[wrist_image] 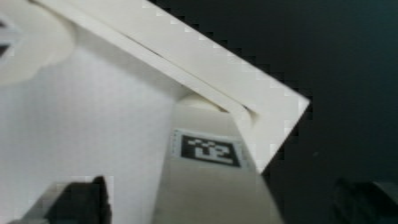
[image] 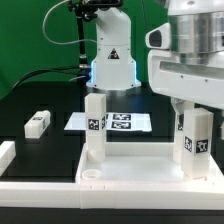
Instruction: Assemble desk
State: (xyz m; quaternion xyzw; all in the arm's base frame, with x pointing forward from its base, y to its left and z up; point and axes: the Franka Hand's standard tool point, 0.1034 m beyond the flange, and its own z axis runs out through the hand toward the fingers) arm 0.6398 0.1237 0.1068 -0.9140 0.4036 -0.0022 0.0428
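Desk top (image: 130,178) is showing plain white, rim and floor alike. First upright leg (image: 95,140), toward the exterior view's left, is showing white and carrying a black-and-white square tag (image: 93,123). Second upright leg (image: 193,125) is showing the same white, and its tag (image: 196,144) is showing the same black-and-white pattern. Loose leg (image: 37,123) is appearing white with a small dark tag face. Table (image: 40,95) is reading black. Marker board (image: 75,122) is showing white with black square patterns. Backdrop (image: 25,40) is showing green. Robot arm (image: 190,65) is appearing white; its base (image: 112,72) is glowing blue beneath a black-and-white triangle label (image: 113,55).
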